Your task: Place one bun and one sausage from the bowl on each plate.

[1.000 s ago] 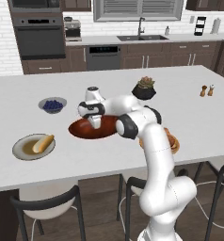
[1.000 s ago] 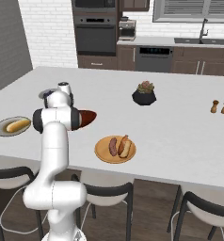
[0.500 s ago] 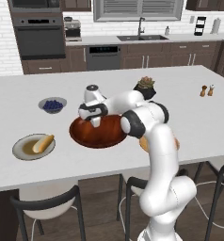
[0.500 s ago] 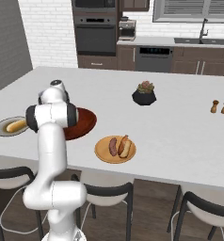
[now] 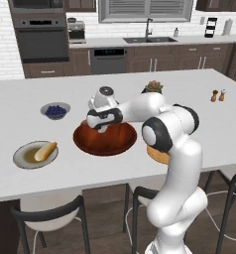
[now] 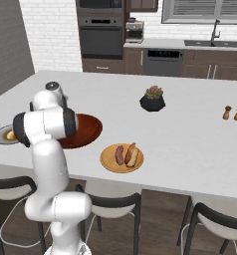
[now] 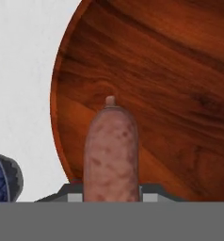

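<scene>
My gripper (image 7: 111, 189) is shut on a pinkish-brown sausage (image 7: 111, 150), which sticks out between the fingers over the left part of the reddish wooden bowl (image 7: 156, 84). From the base the hand (image 5: 101, 124) hovers over the back left of the bowl (image 5: 105, 143). The grey-rimmed plate (image 5: 26, 158) holds one bun (image 5: 45, 151) and lies left of the bowl. An orange plate (image 6: 110, 164) to the right carries a sausage (image 6: 119, 155) and a bun (image 6: 132, 155). In the right base view the arm hides part of the bowl (image 6: 88, 130).
A small grey bowl of blueberries (image 5: 55, 110) stands behind and left of the wooden bowl, close to the hand. A potted plant (image 6: 153, 98) and two shakers (image 6: 232, 112) sit farther right on the white island. Stools line the near edge.
The jaws have closed in on the sausage over the bowl. The hand has stayed above the bowl's left part, and the elbow has swung slightly.
</scene>
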